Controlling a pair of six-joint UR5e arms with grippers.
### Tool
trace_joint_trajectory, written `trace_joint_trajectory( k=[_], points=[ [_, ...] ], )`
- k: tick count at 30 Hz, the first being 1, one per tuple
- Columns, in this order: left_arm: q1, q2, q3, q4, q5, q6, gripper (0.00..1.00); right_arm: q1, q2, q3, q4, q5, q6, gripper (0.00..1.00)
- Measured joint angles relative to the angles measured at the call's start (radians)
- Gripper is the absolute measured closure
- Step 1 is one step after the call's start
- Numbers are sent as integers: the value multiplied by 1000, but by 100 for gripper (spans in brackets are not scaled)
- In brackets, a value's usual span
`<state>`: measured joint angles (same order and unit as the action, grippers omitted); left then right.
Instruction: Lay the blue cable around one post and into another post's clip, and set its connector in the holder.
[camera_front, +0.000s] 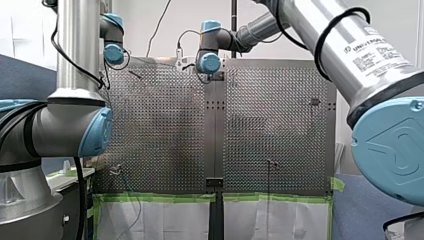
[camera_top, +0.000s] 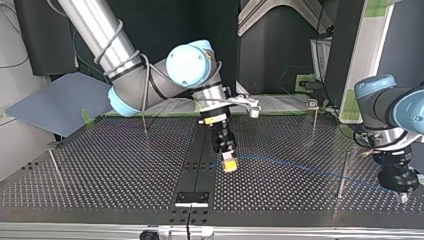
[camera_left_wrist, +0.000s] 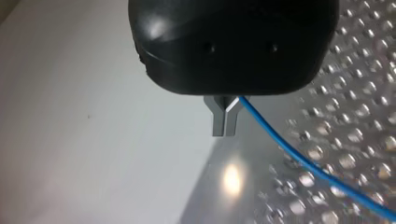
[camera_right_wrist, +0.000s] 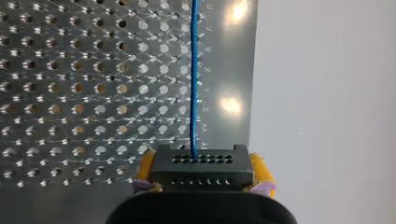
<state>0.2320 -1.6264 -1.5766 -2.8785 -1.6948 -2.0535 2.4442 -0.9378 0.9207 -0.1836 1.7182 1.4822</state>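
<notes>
The perforated table (camera_front: 165, 130) fills the middle of the front view, its near edge bound with green tape (camera_front: 160, 197), and a pale wall stands behind its far edge. My right arm (camera_front: 350, 45) crosses in large from the right and is cut off at the shoulder; my left arm (camera_front: 75, 75) stands at the left, and its bulk hides that corner of the table. Neither gripper shows clearly from there. In the top view, dark panels close the room behind the arms and a grey-blue sheet (camera_top: 60, 105) leans at the far left. There my right arm bends down to the table's middle, and my left hangs low at the right edge beside a tall post (camera_top: 344, 172). The right gripper (camera_right_wrist: 201, 170) clamps its yellow pads on the two ends of the black connector (camera_right_wrist: 201, 161). From it the blue cable (camera_right_wrist: 194, 70) runs straight ahead over the holes, faint in the top view. The left gripper (camera_left_wrist: 224, 123) has its metal fingers pressed together. The cable comes out beside their root, seemingly pinched there, though the black body hides the spot.
</notes>
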Motion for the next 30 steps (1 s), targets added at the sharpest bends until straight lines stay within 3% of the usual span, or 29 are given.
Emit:
trace_joint_trajectory(
  k=[11, 22, 30],
  points=[
    [15, -39, 0, 2, 29, -17, 100, -6, 16, -98, 8, 19, -2, 85],
    [16, -79, -12, 17, 53, -38, 100, -20, 35, -107, 25, 50, -3, 85],
    [13, -117, -42, 40, 61, -68, 100, -26, 58, -103, 73, 70, -4, 85]
  ],
)
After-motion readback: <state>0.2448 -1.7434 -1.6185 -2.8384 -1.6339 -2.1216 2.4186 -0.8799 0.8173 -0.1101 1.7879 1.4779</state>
